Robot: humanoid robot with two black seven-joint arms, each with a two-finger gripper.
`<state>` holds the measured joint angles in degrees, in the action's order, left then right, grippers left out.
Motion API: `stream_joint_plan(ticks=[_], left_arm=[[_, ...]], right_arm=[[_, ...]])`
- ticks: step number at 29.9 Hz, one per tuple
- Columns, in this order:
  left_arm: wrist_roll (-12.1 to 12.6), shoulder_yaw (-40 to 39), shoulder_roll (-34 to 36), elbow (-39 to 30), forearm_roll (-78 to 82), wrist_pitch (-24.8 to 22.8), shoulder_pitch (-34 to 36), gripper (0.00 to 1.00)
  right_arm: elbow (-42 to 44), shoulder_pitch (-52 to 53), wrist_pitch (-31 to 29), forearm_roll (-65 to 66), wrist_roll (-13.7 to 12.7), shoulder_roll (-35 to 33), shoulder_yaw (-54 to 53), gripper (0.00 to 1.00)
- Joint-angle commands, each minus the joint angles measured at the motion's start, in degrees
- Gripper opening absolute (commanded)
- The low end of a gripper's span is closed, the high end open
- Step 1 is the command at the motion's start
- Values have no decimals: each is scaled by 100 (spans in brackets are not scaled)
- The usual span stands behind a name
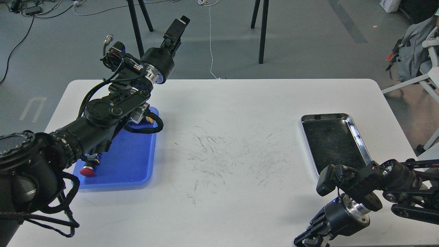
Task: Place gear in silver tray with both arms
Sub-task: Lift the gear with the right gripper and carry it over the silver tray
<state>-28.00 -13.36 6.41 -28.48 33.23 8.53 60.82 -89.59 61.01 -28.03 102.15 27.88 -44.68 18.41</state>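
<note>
The silver tray [361,139] lies empty on the right side of the white table, its dark bottom bare. I cannot make out a gear; my left arm covers much of the blue tray [130,161]. My left gripper [177,26] is raised high beyond the table's far edge, above and behind the blue tray. Its fingers look like one dark piece and nothing shows in them. My right gripper [310,238] hangs low at the table's front edge, in front of the silver tray, partly cut off by the frame.
On the blue tray lie a red-capped part [87,170] and a yellow piece [150,119] by the arm's cable. The table [233,103] is scuffed in the middle. Stand legs [262,31] rise behind the table, and a chair with a bag [411,51] stands at the far right.
</note>
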Motion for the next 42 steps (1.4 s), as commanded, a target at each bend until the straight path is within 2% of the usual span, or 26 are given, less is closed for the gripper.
stream_joint_plan(ticks=[1, 8, 16, 28, 42], left_arm=[[0, 0, 0, 0, 0, 0, 0, 99], [0, 0, -44, -9, 0, 0, 0, 99], [0, 123, -61, -62, 0, 8, -18, 99], [0, 132, -96, -62, -27, 8, -62, 99], [0, 141, -140, -62, -35, 0, -53, 99]], right_arm=[[-23, 7, 3, -108, 12, -190, -460, 2], [-23, 7, 3, -143, 12, -410, -953, 2], [293, -54, 3, -336, 12, -401, -2191, 2], [1874, -72, 3, -1583, 12, -190, -3599, 2], [3421, -282, 3, -3930, 12, -252, -3546, 2]])
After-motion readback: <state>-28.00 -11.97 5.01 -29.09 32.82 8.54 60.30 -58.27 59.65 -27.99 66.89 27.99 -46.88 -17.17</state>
